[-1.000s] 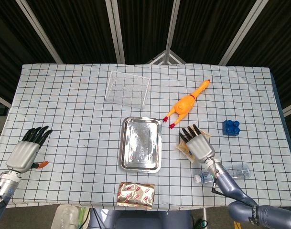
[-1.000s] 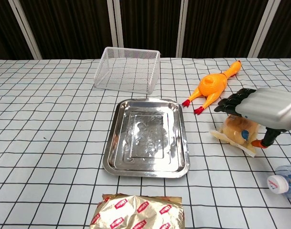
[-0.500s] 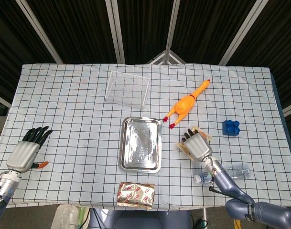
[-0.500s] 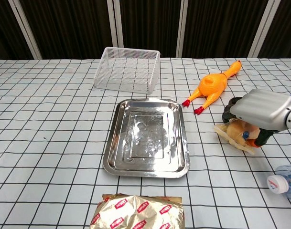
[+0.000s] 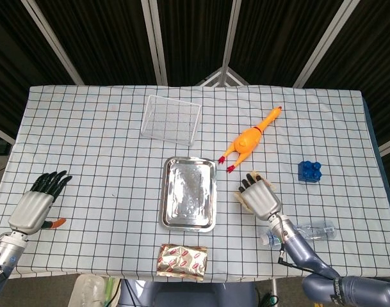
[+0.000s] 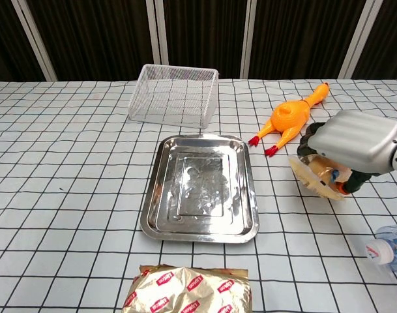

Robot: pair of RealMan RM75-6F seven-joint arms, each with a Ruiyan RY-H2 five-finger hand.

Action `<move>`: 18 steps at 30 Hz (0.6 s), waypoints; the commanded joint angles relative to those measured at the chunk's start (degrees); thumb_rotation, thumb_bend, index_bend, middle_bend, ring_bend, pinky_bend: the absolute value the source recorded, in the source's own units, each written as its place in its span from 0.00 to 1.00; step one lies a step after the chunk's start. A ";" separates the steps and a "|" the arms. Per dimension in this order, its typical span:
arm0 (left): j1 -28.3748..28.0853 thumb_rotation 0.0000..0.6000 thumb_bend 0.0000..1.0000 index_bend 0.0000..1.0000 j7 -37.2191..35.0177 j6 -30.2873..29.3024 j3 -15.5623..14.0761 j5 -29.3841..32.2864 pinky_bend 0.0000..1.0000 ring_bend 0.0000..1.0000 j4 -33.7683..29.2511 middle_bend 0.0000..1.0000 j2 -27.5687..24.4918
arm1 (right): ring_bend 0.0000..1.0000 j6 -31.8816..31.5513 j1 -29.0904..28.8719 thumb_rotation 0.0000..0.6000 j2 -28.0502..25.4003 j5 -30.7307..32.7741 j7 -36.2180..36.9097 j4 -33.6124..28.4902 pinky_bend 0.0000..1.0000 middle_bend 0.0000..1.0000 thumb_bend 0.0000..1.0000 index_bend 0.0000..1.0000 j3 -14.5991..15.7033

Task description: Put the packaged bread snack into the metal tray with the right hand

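The packaged bread snack point(image 6: 315, 181), a clear wrapper with brown bread inside, sits tilted under my right hand point(image 6: 354, 142), just right of the metal tray point(image 6: 199, 189). The hand's fingers curl over the snack and grip it, hiding most of it. From the head view the right hand point(image 5: 260, 196) covers the snack, and only an edge of the wrapper point(image 5: 242, 199) shows beside the empty tray point(image 5: 189, 192). My left hand point(image 5: 36, 203) hovers over the table's near left edge with fingers spread, holding nothing.
A wire basket point(image 5: 171, 117) stands behind the tray. An orange rubber chicken point(image 6: 289, 116) lies just beyond my right hand. A blue block point(image 5: 309, 171) is to the right, a water bottle point(image 6: 388, 246) near the front right, and a gold foil packet point(image 6: 188, 290) in front of the tray.
My right hand's fingers came down from spread and closed around the bread snack. The snack has tilted up and shifted slightly toward the tray. The left hand has hardly moved.
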State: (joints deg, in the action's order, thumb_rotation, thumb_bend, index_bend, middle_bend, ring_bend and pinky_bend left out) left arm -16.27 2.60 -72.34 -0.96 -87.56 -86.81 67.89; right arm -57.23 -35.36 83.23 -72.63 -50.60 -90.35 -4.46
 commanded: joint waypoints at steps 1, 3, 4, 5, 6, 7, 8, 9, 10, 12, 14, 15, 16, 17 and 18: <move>0.05 1.00 0.07 0.00 -0.55 -0.19 -0.28 -0.56 0.03 0.00 -0.05 0.00 -0.23 | 0.21 -1.50 -1.24 1.00 0.46 1.45 -5.97 -4.56 0.40 0.32 0.38 0.43 -0.63; 0.05 1.00 0.07 0.00 -0.96 -0.24 -0.38 -0.77 0.03 0.00 0.01 0.00 -0.37 | 0.21 -1.79 -2.12 1.00 1.32 2.46 -9.02 -6.39 0.41 0.33 0.38 0.44 -1.09; 0.05 1.00 0.07 0.00 -1.25 -0.28 -0.41 -0.87 0.03 0.00 0.05 0.00 -0.46 | 0.22 -2.02 -2.74 1.00 1.97 2.99 -10.86 -7.49 0.42 0.33 0.38 0.45 -1.45; 0.04 1.00 0.07 0.00 -1.52 -0.32 -0.41 -0.94 0.03 0.00 0.09 0.00 -0.55 | 0.22 -2.30 -3.30 1.00 2.63 3.66 -12.57 -8.38 0.42 0.33 0.38 0.45 -1.79; 0.04 1.00 0.07 0.00 -1.84 -0.39 -0.41 -1.02 0.03 0.00 0.12 0.00 -0.66 | 0.22 -2.55 -3.97 1.00 3.42 4.25 -14.31 -9.35 0.42 0.33 0.38 0.45 -2.17; 0.05 1.00 0.07 0.00 -2.04 -0.45 -0.41 -1.07 0.03 0.00 0.15 0.00 -0.74 | 0.22 -2.71 -4.42 1.00 3.98 4.65 -15.47 -9.97 0.42 0.33 0.38 0.45 -2.41; 0.07 1.00 0.07 0.00 -2.37 -0.54 -0.42 -1.17 0.03 0.00 0.18 0.00 -0.86 | 0.22 -3.02 -5.04 1.00 4.83 5.40 -17.23 -10.72 0.42 0.33 0.38 0.45 -2.69; 0.09 1.00 0.07 0.00 -2.69 -0.66 -0.42 -1.26 0.03 0.00 0.21 0.00 -0.97 | 0.22 -3.29 -5.74 1.00 5.78 5.99 -19.03 -11.47 0.42 0.33 0.38 0.45 -2.93; 0.11 1.00 0.07 0.00 -2.98 -0.76 -0.41 -1.34 0.03 0.00 0.27 0.00 -1.07 | 0.22 -3.65 -6.34 1.00 6.73 6.71 -20.71 -12.06 0.42 0.33 0.38 0.45 -3.09; 0.11 1.00 0.07 0.00 -3.37 -0.85 -0.38 -1.38 0.03 0.00 0.35 0.00 -1.19 | 0.22 -4.05 -7.19 1.00 8.17 7.42 -22.86 -12.86 0.42 0.33 0.38 0.45 -3.18; 0.10 1.00 0.07 0.00 -3.77 -0.90 -0.34 -1.40 0.03 0.00 0.40 0.00 -1.31 | 0.22 -4.22 -8.24 1.00 10.03 7.82 -25.05 -13.65 0.42 0.33 0.38 0.45 -3.06; 0.11 1.00 0.07 0.00 -3.98 -0.92 -0.39 -1.48 0.03 0.00 0.43 0.00 -1.37 | 0.22 -4.41 -8.91 1.00 11.50 8.18 -26.46 -14.00 0.42 0.33 0.38 0.45 -2.94; 0.12 1.00 0.07 0.00 -4.14 -0.94 -0.44 -1.57 0.03 0.00 0.46 0.00 -1.43 | 0.22 -4.77 -9.42 1.00 12.74 8.70 -27.70 -14.04 0.42 0.33 0.38 0.45 -2.86; 0.12 1.00 0.07 0.00 -4.24 -0.95 -0.46 -1.64 0.03 0.00 0.48 0.00 -1.45 | 0.22 -4.90 -9.79 1.00 13.55 8.99 -28.45 -14.05 0.42 0.33 0.38 0.45 -2.78; 0.11 1.00 0.07 0.00 -4.34 -0.96 -0.51 -1.74 0.03 0.00 0.50 0.00 -1.48 | 0.22 -5.08 -10.34 1.00 14.75 9.47 -29.45 -13.87 0.42 0.33 0.38 0.45 -2.71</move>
State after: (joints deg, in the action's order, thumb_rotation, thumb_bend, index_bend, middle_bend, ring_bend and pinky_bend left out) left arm -16.16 -1.70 -73.29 -1.44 -89.27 -86.33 66.43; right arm -61.65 -44.31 95.88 -64.33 -78.05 -103.79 -7.24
